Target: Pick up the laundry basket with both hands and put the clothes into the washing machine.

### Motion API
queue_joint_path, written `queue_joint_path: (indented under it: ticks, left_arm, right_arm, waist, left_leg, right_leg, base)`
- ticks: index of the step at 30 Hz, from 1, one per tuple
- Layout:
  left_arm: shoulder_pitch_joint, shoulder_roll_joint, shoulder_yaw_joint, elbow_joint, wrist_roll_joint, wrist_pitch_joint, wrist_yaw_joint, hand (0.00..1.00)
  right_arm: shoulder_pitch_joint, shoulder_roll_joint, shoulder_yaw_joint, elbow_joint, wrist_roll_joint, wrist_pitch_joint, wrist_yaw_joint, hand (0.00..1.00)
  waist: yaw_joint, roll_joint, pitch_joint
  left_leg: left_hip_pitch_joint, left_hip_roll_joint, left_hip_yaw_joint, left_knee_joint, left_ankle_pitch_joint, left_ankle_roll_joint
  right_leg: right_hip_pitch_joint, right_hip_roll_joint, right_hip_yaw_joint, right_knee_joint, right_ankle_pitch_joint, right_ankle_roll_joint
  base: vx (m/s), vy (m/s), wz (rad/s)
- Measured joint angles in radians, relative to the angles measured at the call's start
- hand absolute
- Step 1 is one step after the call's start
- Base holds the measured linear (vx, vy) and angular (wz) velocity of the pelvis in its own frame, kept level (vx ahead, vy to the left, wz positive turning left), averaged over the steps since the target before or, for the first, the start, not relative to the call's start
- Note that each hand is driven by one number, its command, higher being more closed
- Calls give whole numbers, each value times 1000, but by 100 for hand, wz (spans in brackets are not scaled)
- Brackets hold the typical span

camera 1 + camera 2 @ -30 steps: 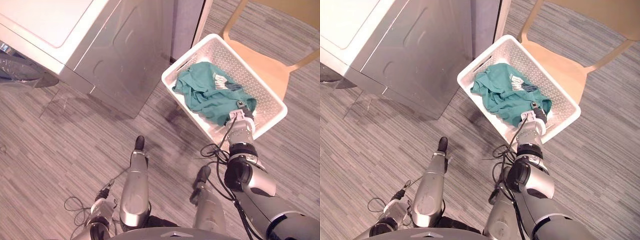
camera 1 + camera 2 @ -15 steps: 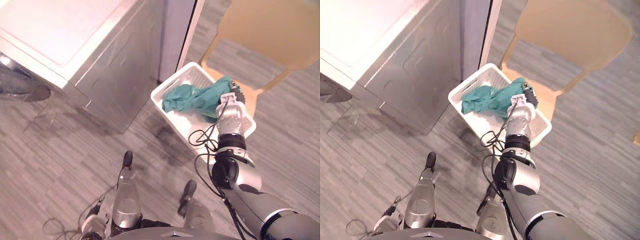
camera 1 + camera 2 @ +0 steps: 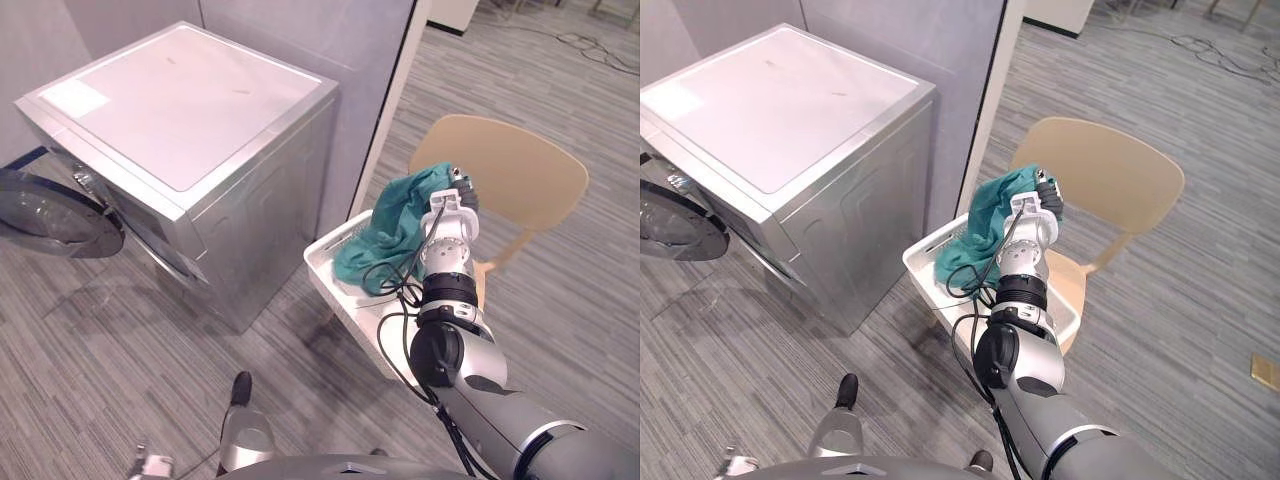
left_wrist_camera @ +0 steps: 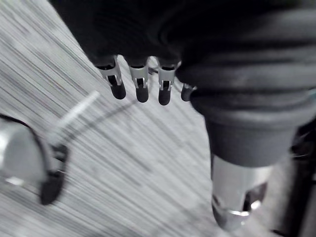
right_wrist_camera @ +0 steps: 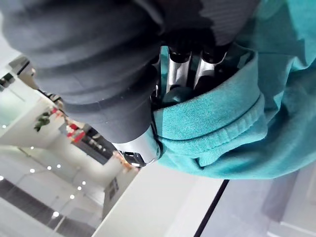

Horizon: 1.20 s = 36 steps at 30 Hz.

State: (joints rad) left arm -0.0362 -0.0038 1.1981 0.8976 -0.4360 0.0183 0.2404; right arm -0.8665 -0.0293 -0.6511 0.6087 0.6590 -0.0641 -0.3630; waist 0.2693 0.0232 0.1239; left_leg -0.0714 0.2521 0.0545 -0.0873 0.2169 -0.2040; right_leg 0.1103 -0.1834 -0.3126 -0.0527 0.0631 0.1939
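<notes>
My right hand point(image 3: 456, 196) is raised over the white laundry basket point(image 3: 328, 277) and is shut on a teal garment point(image 3: 390, 228). The cloth hangs from the hand down into the basket. In the right wrist view the fingers point(image 5: 178, 69) curl into a fold of the teal garment point(image 5: 247, 128). The basket sits on the seat of a light wooden chair point(image 3: 520, 175). My left hand point(image 4: 141, 84) hangs low over the grey floor, its fingers relaxed and holding nothing. The silver washing machine point(image 3: 190, 110) stands to the left of the basket, and its round door point(image 3: 50, 215) is swung open.
A grey partition wall point(image 3: 330, 40) rises behind the washer and next to the basket. Striped grey carpet point(image 3: 120, 340) lies in front of the machine. A cable point(image 3: 590, 45) lies on the floor far back right.
My right hand has lifted the teal garment up out of the basket, from low inside it to well above the rim. The head camera has tilted up, bringing the washer top and chair back into view.
</notes>
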Motion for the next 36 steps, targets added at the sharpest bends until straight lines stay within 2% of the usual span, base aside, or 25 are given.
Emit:
queue_joint_path:
  ticks: [1, 3, 5, 8, 10, 11, 16, 20, 21, 22, 26, 32, 36]
  left_arm:
    - [-25, -22, 65, -158, 3, -14, 22, 0]
    - [-42, -31, 97, -326, 11, -34, 58, 0]
    - [-88, -31, 83, -572, 45, -64, 119, 0]
    - [-122, -32, 13, -803, 134, -75, 184, 0]
    - [-131, -27, -69, -937, 207, -85, 215, 0]
    - [-142, -7, -156, -999, 255, -92, 215, 0]
    - [-207, 27, -481, -1120, 364, -92, 205, 0]
    - [-286, 42, -728, -1117, 361, -92, 163, 0]
    - [-315, 43, -852, -1107, 359, -92, 137, 0]
    - [-332, 43, -933, -1092, 359, -92, 119, 0]
    - [-387, 38, -1205, -963, 310, -88, 26, 0]
    - [-529, 6, -1450, -629, 260, -34, -64, 0]
    - [-613, 3, -1536, -499, 244, 6, -106, 0]
  right_arm:
    - [0, 13, 1, -12, 0, -2, 1, 100]
    - [1, 22, 3, -13, 0, -2, 1, 100]
    - [14, 23, 21, -29, 0, -2, 0, 100]
    - [42, 22, 73, -93, -13, -21, -10, 100]
    - [42, 22, 101, -101, -38, -23, -20, 100]
    - [42, 25, 130, -130, -38, -24, -28, 100]
    - [38, 31, 225, -226, -39, -40, -36, 100]
    - [10, 41, 274, -242, -38, -42, -46, 100]
    - [-15, 42, 291, -242, -38, -42, -58, 100]
    - [-36, 46, 293, -242, -38, -42, -62, 100]
    - [-153, 49, 330, -242, -39, -42, -64, 100]
    - [-239, 39, 333, -242, -38, -49, -79, 100]
    - [-267, 25, 332, -241, -38, -49, -102, 100]
  waist:
    - [4, 1, -18]
    - [5, 10, -30]
    - [4, 34, -53]
    - [-5, 73, -83]
    - [-13, 88, -92]
    - [-18, 95, -97]
    - [-21, 91, -98]
    - [-34, 86, -95]
    - [-44, 86, -94]
    - [-49, 86, -93]
    - [-83, 101, -83]
    - [-126, 101, -76]
    - [-141, 97, -67]
  left_leg:
    - [8, -2, 5, 0, 1, -1]
    - [31, -3, 8, 0, 3, -4]
    - [59, -3, 10, 0, 4, -5]
    - [64, -1, 8, 0, -9, -19]
    - [77, 1, 9, 0, -8, -21]
    - [82, 3, 17, 0, -6, -25]
    - [87, 3, 30, 0, 6, -31]
    - [91, 0, 37, 0, 7, -30]
    - [91, 0, 38, 0, 8, -31]
    - [91, 0, 41, 0, 8, -31]
    - [87, 0, 69, 0, 7, -30]
    - [88, 3, 85, 1, 19, -19]
    - [88, 8, 87, 1, 17, -17]
  right_leg:
    - [4, -2, 1, 0, 0, 0]
    - [26, -4, 2, 0, 0, 1]
    - [53, -4, 1, 3, -3, 1]
    - [54, -4, 1, 14, -14, -5]
    - [61, -4, 0, 14, -16, -2]
    - [66, -4, 0, 12, -16, -2]
    - [69, -8, 9, 9, -14, -5]
    - [67, -8, 27, 8, -13, -6]
    - [66, -8, 29, 7, -11, -5]
    - [64, -9, 32, 5, -5, -2]
    - [39, -10, 61, -1, 3, -2]
    - [30, -9, 82, -5, 40, 7]
    - [29, -4, 85, -5, 38, 3]
  base:
    - [17, -9, -6]
    - [8, -5, -3]
    - [-86, -20, 1]
    - [-157, -3, 3]
    - [-165, 4, 3]
    - [-156, 7, 7]
    - [-104, 20, 0]
    - [-55, 26, -5]
    - [-33, 17, -4]
    - [-32, 17, -6]
    - [-11, 13, -19]
    - [47, -4, -15]
    - [-5, -1, -1]
